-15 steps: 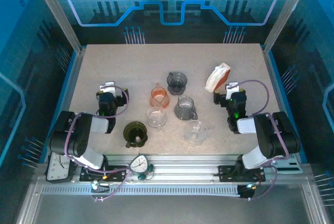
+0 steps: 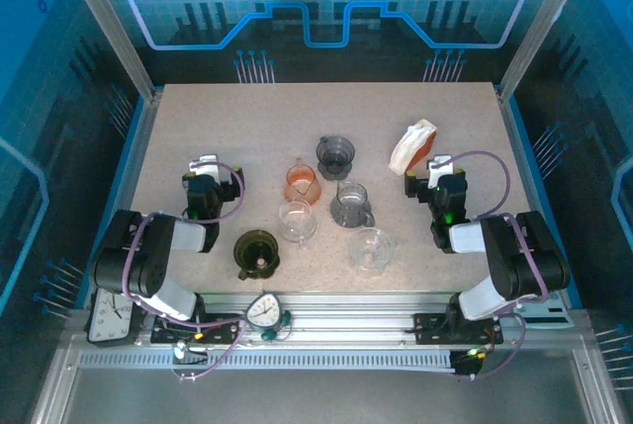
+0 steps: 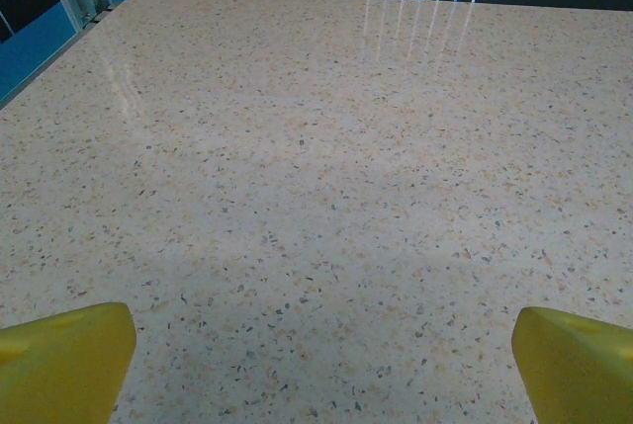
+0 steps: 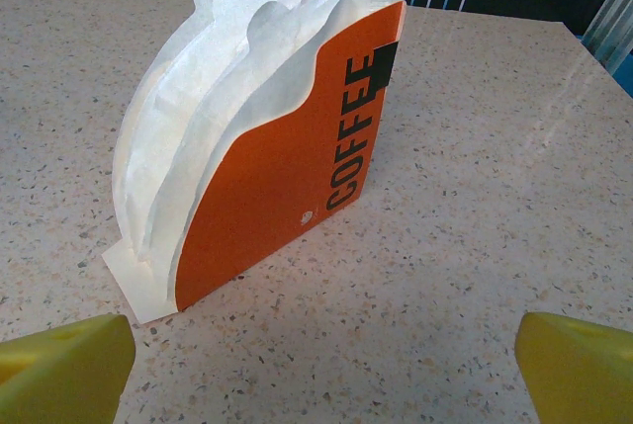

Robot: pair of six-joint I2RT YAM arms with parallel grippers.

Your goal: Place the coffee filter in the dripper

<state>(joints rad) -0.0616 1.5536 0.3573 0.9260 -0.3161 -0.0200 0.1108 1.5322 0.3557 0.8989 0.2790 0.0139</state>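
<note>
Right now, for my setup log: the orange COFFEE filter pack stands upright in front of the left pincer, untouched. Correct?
Not quite. The right wrist view shows the filter pack standing in front of the right pincer, not the left pincer. It is upright and untouched.

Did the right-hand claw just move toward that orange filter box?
No. The right gripper sits just as far from the filter box as before.
</note>
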